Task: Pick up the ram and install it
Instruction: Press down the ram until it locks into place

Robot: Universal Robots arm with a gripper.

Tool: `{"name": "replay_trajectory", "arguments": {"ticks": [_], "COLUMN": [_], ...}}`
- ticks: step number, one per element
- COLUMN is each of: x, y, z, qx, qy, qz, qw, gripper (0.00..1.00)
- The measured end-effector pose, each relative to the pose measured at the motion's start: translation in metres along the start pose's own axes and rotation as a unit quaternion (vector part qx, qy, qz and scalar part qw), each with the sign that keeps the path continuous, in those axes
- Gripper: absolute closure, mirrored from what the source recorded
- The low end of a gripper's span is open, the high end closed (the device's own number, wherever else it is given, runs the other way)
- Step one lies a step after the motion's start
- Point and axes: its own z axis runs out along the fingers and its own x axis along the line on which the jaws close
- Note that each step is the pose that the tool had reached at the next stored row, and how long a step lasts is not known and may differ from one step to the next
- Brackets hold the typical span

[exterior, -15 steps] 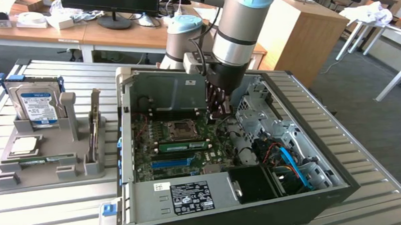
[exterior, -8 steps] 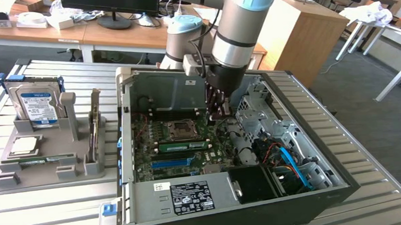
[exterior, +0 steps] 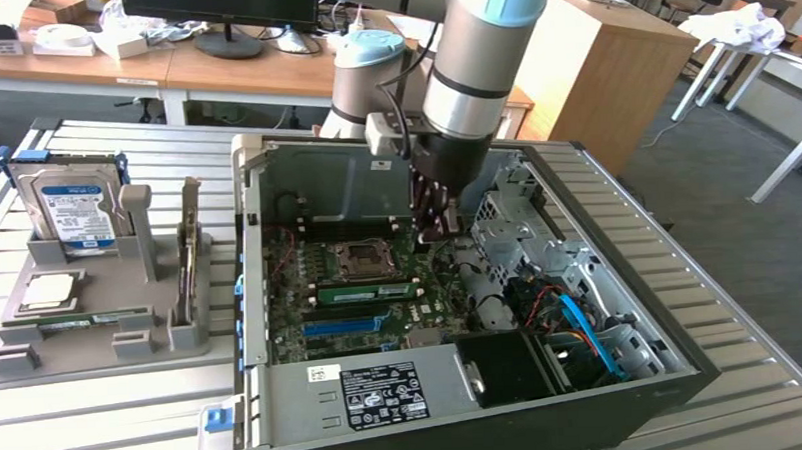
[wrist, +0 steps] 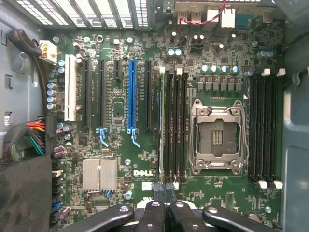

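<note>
The ram (exterior: 363, 291) is a long green stick standing on edge in a memory slot of the motherboard (exterior: 328, 333), inside the open computer case. In the wrist view the ram (wrist: 161, 116) appears edge-on beside the black memory slots (wrist: 175, 125). My gripper (exterior: 437, 239) hangs inside the case above the board, near the right end of the stick and clear of it. In the wrist view the gripper (wrist: 166, 191) has its black fingertips pressed together, shut, with nothing visible between them.
The empty processor socket (wrist: 216, 136) lies beside the slots. The case walls (exterior: 372, 171) and a drive cage (exterior: 508, 231) hem the gripper in. On the exterior view's left, a grey holder (exterior: 72, 347) carries a hard drive (exterior: 69, 212), a processor chip (exterior: 46, 290), an upright card (exterior: 189, 252) and a thin greenish strip (exterior: 84, 318).
</note>
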Motion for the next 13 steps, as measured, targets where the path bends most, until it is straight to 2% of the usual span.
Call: {"name": "replay_trajectory", "arguments": {"ticks": [13], "x": [0.0000], "y": [0.0000], "z": [0.0071], "qx": [0.0000], "qy": [0.0000], "qz": [0.000], "qw": [1.0000], "gripper": [0.90]}}
